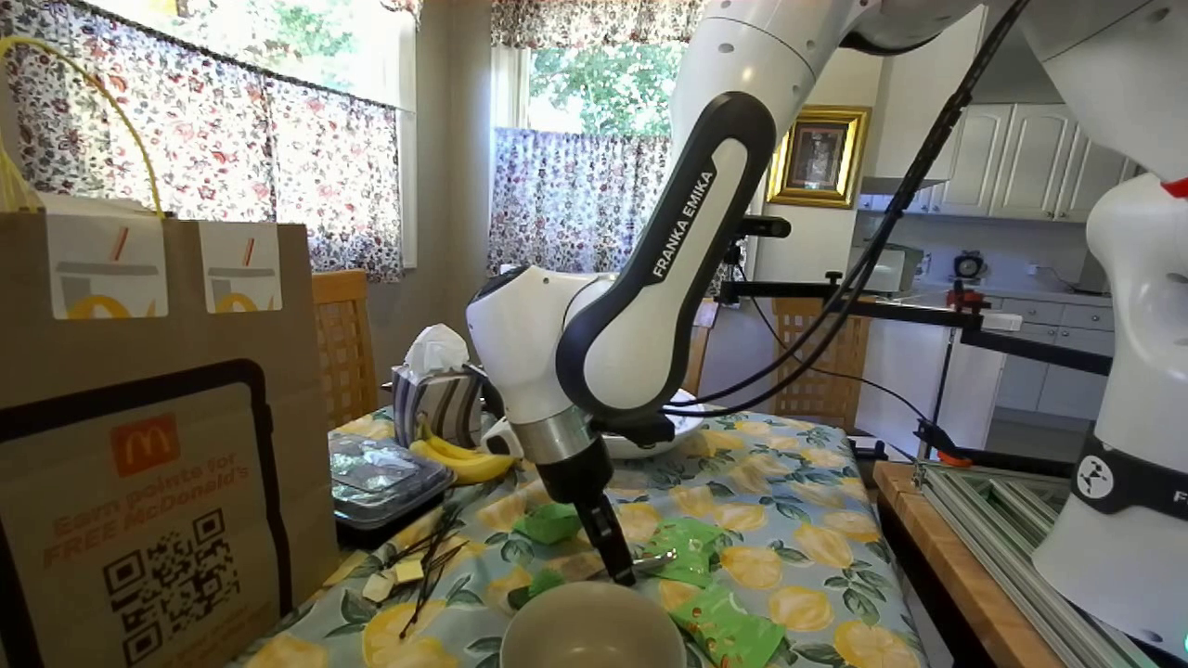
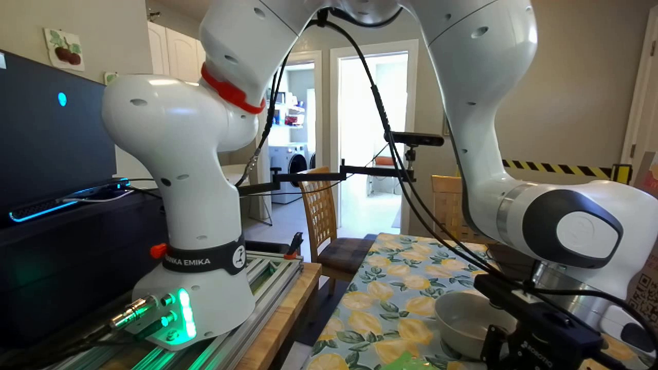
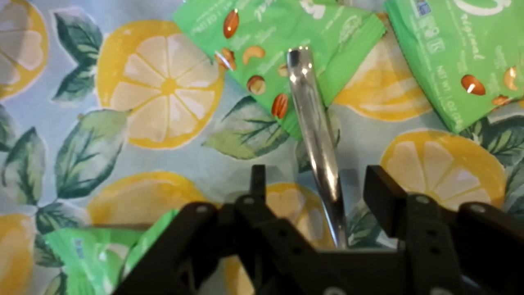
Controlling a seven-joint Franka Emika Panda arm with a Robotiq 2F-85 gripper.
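The gripper point(image 3: 316, 182) points down at the lemon-print tablecloth point(image 1: 798, 608), its two fingers point(image 3: 385, 198) standing apart, one on each side of a shiny metal utensil point(image 3: 315, 127). In the wrist view a gap shows on both sides of the handle, narrower on the right, so it is not pinched. The near end of the utensil runs out of sight under the gripper, and I cannot tell whether it is a spoon or a fork. Its far end overlaps a green snack packet point(image 3: 262, 43). A second packet point(image 3: 454, 53) lies just to the right of that one, and a crumpled packet point(image 3: 94, 250) is at the near left.

A pale bowl point(image 1: 594, 626) shows in both exterior views, just beside the gripper. In an exterior view, small pale yellow pieces point(image 1: 379, 586) and thin black strips point(image 1: 428, 561) lie to the left of the gripper. Farther back on that side are a clear-lidded tray point(image 1: 385, 475), bananas point(image 1: 464, 461) and a striped tissue box point(image 1: 436, 404). A large brown paper bag point(image 1: 176, 390) fills the near left. A white dish point(image 1: 650, 450) sits on the far part of the cloth, partly hidden by the arm point(image 1: 668, 260).
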